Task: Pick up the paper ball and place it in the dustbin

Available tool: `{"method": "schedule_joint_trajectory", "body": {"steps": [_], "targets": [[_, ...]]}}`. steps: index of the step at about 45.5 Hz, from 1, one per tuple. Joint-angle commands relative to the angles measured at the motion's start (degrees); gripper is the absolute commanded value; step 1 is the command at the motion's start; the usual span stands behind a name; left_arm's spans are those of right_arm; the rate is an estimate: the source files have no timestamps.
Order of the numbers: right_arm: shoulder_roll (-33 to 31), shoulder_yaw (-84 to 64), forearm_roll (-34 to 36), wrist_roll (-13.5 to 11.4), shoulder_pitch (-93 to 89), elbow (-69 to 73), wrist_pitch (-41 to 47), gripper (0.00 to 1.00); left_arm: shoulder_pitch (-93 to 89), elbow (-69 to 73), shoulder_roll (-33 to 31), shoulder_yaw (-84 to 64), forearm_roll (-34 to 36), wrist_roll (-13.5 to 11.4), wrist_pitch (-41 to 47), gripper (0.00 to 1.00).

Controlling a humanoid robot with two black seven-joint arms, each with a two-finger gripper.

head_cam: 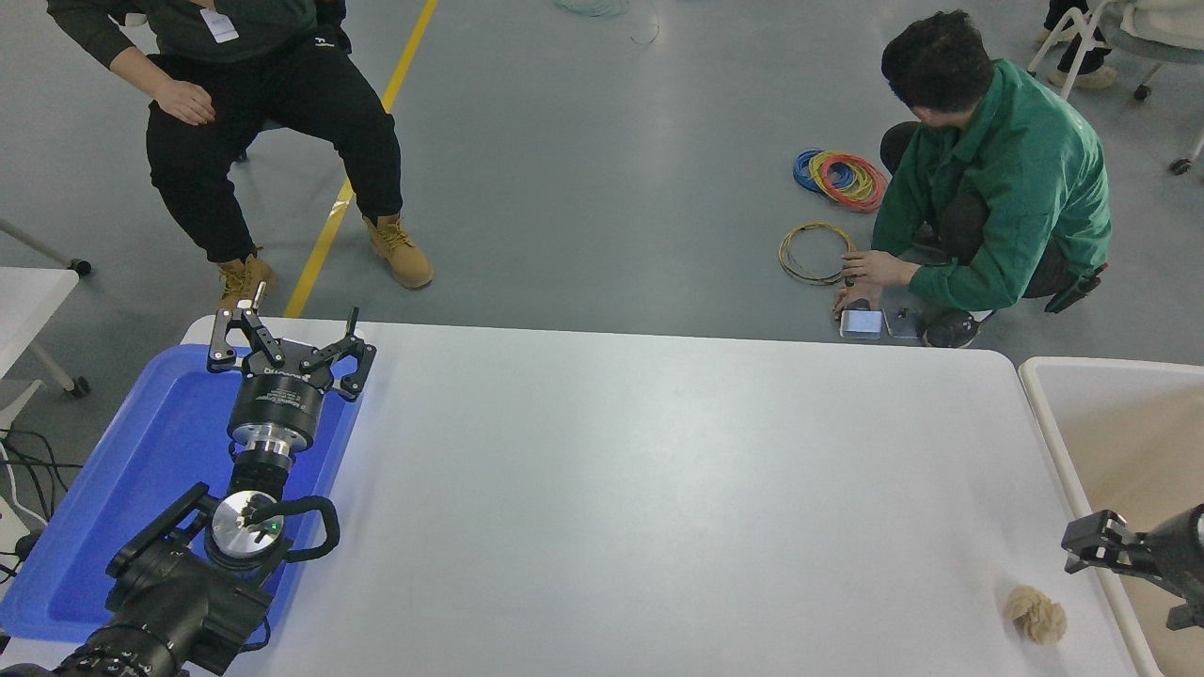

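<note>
Spreading white across the scene, desk [658, 489] carrying a blue tray [141, 470] at far left, left gripper [290, 346] parking over it, fingers splayed wide and holding nothing. Lying near the right front corner, paper ball [1035, 615]. Hovering just beside it over the dustbin [1063, 451] rim, right gripper [1096, 545], finger spread unclear. Judging: approaching to grasp; needing descent onto the ball.

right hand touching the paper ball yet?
Apart. The head view shows bare white table between the right hand and the paper ball; the hand sits up and to the ball's right.
</note>
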Motion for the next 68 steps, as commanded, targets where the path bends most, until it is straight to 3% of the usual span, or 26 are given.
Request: {"method": "schedule_joint_trajectory", "body": {"steps": [1, 47, 58, 68], "targets": [[2.08, 3.08, -0.23, 0.00, -3.59, -0.55, -2.21, 1.00, 0.00, 0.00, 0.01, 0.00, 0.00, -0.01, -0.05, 1.00], [8.67, 5.89, -0.40, 0.09, -12.12, -8.64, -6.52, 0.99, 0.00, 0.00, -0.08, 0.00, 0.00, -0.09, 0.03, 1.00], [9.90, 5.89, -3.83, 0.09, -12.12, -7.41, -9.15, 0.94, 0.00, 0.00, 0.01, 0.00, 0.00, -0.01, -0.05, 1.00], [9.64, 5.72, -8.40, 0.00, -11.85, -5.48, -11.09, 0.83, 0.00, 0.00, 0.01, 0.00, 0.00, -0.01, 0.03, 1.00]]}}
